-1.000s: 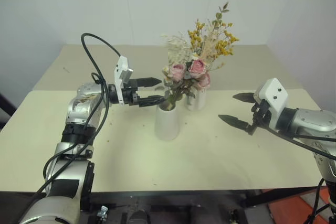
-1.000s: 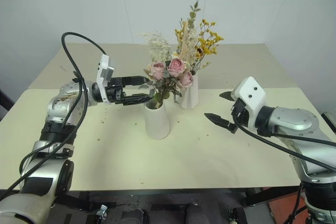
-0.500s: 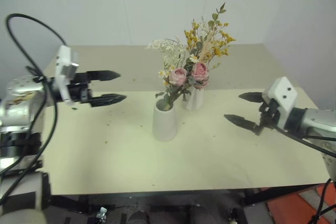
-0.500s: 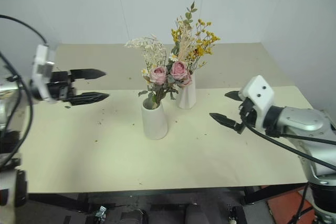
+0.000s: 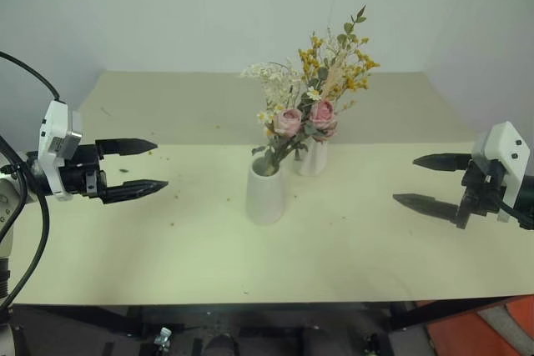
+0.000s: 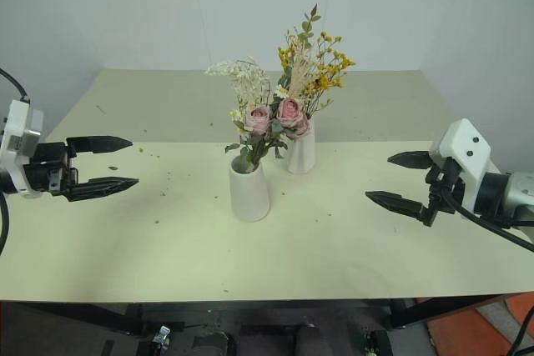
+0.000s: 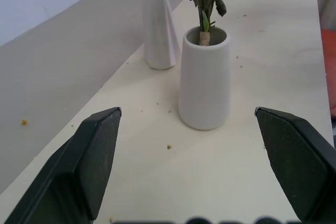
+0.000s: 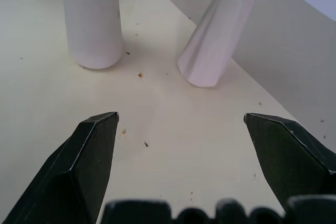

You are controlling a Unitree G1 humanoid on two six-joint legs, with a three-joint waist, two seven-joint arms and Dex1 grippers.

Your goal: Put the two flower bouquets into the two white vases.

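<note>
While both my claws hang empty with jaws spread wide, left gripper point(image 5: 138, 167) at nine o'clock, right gripper point(image 5: 430, 181) at three, the rose bouquet point(image 5: 294, 122) stands in the nearer vase point(image 5: 265, 192) mid-table; the yellow bouquet point(image 5: 338, 60) fills the vase behind point(image 5: 313, 158).

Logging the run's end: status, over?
Left gripper open, empty, off to the side. Right gripper open, empty. Rose bouquet in front vase, yellow bouquet in rear vase. Nothing in the way.
</note>
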